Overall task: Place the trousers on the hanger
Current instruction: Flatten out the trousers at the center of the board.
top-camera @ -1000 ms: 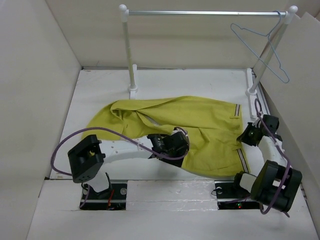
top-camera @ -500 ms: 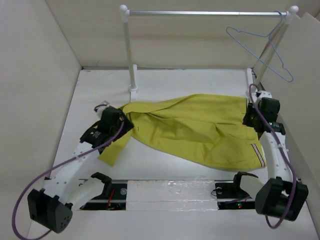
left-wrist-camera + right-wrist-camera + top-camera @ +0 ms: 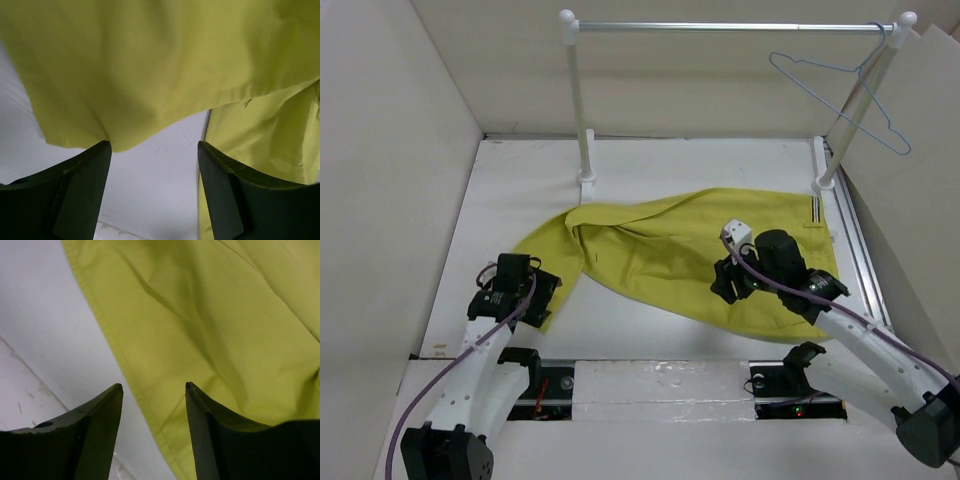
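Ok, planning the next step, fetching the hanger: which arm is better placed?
Right, probably. The hanger hangs at the right end of the rail, on that arm's side, and the right gripper is open and empty over the trousers. The left gripper is at the far-left leg end.

Trousers (image 3: 690,240) on table (image 3: 520,180), before rail (image 3: 720,27), spread centre to right; hanger (image 3: 840,72) on rail's right end, behind trousers.

- no word, brand, label or number can be read in any of the three views.
- trousers (image 3: 150,65): in the left wrist view, one small dark mark (image 3: 247,102) sits on the cloth just below a hem edge; it may be a stroke or a "1", too small to tell.
- stripes (image 3: 817,210) at the trousers' waist end are plain lines, not letters.
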You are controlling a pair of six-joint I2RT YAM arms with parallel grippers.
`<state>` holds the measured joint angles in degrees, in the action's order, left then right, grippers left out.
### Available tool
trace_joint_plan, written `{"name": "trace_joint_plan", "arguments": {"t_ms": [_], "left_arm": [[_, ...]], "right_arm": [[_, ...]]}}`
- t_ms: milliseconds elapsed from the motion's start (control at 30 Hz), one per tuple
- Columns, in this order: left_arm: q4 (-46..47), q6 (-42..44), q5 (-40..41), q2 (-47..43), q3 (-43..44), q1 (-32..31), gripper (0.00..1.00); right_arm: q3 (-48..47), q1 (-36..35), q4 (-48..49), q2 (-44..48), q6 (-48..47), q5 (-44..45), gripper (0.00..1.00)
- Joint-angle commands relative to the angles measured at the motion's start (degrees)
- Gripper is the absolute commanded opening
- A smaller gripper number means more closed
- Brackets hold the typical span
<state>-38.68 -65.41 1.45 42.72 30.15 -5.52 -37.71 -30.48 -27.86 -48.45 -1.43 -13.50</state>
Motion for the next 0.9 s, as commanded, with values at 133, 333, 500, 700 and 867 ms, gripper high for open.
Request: {"name": "trace_joint_plan", "arguments": {"t_ms": [133, 333, 500, 700, 867], "left_arm": [[-8.4, -14.8, -5.5, -8.7, -2.5, -1.1, 0.7], [-7.8, -21.9, 0.4, -4.5, -2.2, -2.5, 0.76], [-3.3, -25.6, 6.0, 7.4, -1.9, -2.5, 0.71], [-3.2, -28.0, 12.8, 7.6, -0.4, -2.5, 0.36], [-7.3, -23.6, 17.5, 5.1, 6.1, -2.5, 0.0]], "right_arm": [[-6.4, -7.3, -0.8, -1.1, -4.9, -1.1, 0.66], [-6.5, -7.9, 2.8, -2.6, -6.9, -6.3, 0.67], [-7.8, -8.5, 2.5, -3.1, -9.8, -8.3, 0.66], [-7.0, -8.5, 1.7, -2.5, -10.4, -9.4, 0.66], [-5.8, -8.5, 2.3, -3.1, -10.7, -9.4, 0.66]]}}
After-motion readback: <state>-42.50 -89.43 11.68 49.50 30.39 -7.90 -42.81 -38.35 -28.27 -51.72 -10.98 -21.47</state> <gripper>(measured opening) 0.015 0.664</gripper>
